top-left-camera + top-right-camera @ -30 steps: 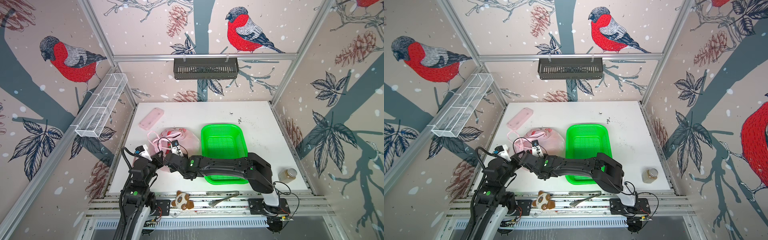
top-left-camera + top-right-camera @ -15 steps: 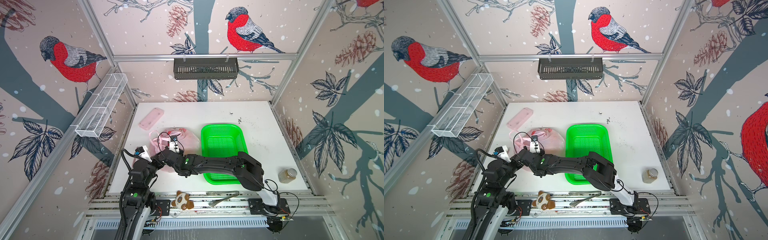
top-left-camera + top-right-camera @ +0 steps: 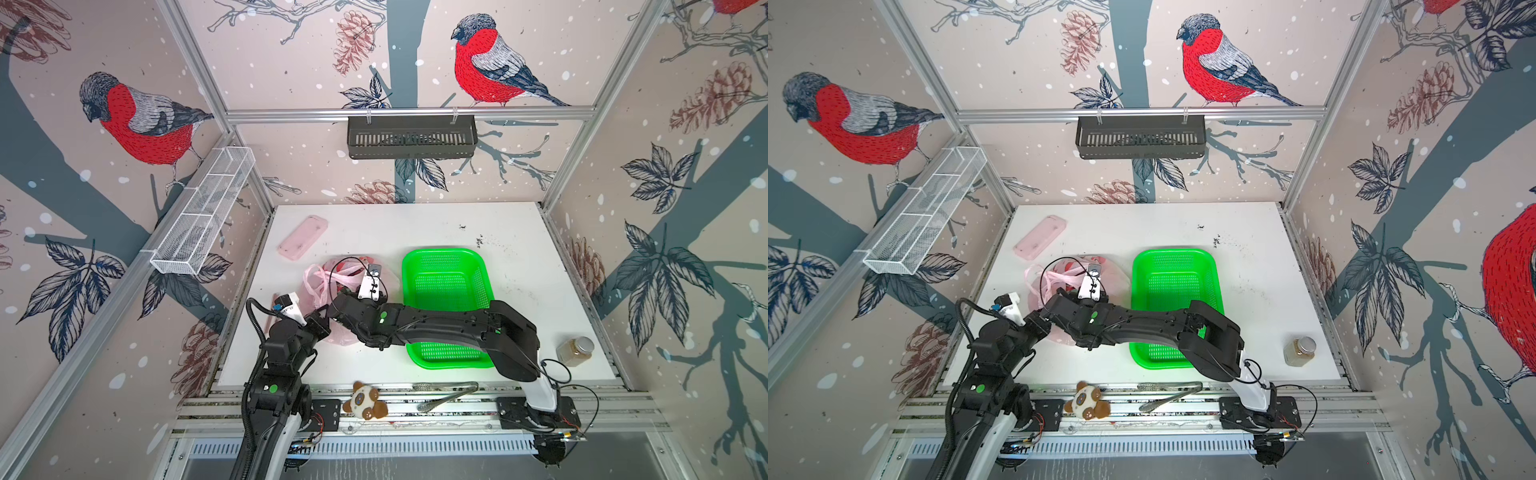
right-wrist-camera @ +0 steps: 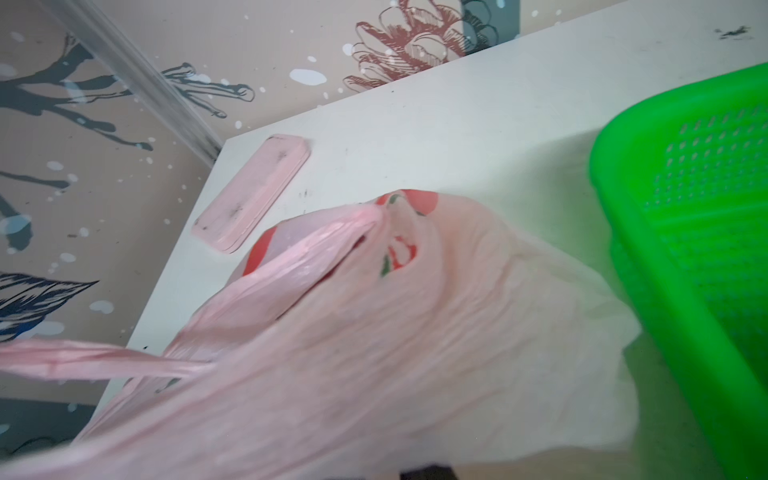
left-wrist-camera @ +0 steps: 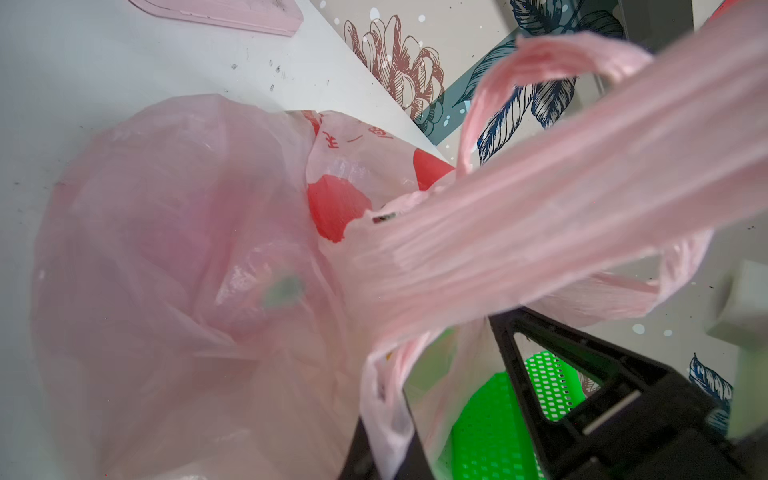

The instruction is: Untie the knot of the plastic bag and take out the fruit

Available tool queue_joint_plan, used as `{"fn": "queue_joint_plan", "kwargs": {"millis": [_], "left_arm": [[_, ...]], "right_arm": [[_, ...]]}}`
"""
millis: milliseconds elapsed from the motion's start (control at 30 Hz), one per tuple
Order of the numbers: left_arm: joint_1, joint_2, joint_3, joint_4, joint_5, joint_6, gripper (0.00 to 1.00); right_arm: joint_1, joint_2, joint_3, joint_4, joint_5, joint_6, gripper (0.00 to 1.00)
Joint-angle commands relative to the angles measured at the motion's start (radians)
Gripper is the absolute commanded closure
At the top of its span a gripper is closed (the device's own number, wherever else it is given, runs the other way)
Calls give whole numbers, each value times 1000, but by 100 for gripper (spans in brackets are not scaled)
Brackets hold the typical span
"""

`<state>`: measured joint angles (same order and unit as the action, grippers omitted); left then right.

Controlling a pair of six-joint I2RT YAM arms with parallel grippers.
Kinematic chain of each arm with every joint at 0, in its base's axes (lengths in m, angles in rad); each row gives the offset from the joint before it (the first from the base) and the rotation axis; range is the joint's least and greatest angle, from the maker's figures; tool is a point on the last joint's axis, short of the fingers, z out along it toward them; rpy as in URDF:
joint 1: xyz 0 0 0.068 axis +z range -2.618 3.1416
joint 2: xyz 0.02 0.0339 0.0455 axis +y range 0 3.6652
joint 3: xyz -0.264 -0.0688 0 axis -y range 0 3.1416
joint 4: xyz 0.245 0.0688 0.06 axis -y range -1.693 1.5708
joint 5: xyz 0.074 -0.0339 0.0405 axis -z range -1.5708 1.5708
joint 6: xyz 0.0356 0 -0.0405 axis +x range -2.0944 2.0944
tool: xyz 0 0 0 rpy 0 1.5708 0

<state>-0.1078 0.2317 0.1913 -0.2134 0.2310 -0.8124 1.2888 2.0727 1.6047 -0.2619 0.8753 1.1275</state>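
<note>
Overhead, a white table (image 3: 415, 226) stands in a booth papered with bullfinches, and my two black arms reach in from the lower edge of the frame.

The plastic bag (image 3: 343, 336), thin translucent pink with red prints, sits left of centre on the table. It is just left of a bright green basket (image 3: 442, 252).

My left gripper (image 3: 322, 326) meets the bag's lower left edge. Its jaws are closed tight. Its fingers show against the film, with a twisted strip of plastic pinched between them.

My right arm lies across the front of the basket. My right gripper (image 3: 337, 303) is pressed into the bag just up and right of the left one. Only one of its fingers shows plainly, and I cannot tell how wide they stand.

In the left wrist view a ribbed handle strip (image 5: 540, 187) runs taut and blurred close past the lens, with a handle loop behind it. Through the film the fruit (image 5: 266, 282) shows as a rounded reddish form with a green patch, inside the bag on the table.

In the right wrist view the film rises toward the lens and another strip stretches away. I cannot pick out the knot with certainty.

A flat pink case (image 3: 303, 237) lies in the table's upper left, well apart from the bag. A small jar (image 3: 575, 351) stands near the table's right edge. A brown-and-white plush toy (image 3: 365, 405) and metal tongs (image 3: 444, 395) lie on the rail below the table.
</note>
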Motion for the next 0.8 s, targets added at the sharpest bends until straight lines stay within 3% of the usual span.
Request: {"fn": "queue_joint_plan", "kwargs": {"millis": [0, 300, 400, 600, 700, 767], "left_arm": [[0, 6, -2, 61, 13, -2, 100], [-1, 10, -1, 73, 13, -2, 100], [-1, 11, 1, 74, 12, -4, 100], [0, 0, 4, 64, 8, -5, 100], [-1, -8, 5, 58, 9, -8, 100], [0, -14, 6, 54, 8, -8, 100]], "right_arm": [[-5, -42, -46, -82, 54, 80, 82], [4, -112, -97, -99, -19, 28, 83], [12, -113, -80, -121, -25, -22, 78], [47, -59, 43, -224, 27, -120, 57], [59, -3, 122, -298, 67, -130, 37], [61, 30, 163, -334, 74, -124, 31]]}}
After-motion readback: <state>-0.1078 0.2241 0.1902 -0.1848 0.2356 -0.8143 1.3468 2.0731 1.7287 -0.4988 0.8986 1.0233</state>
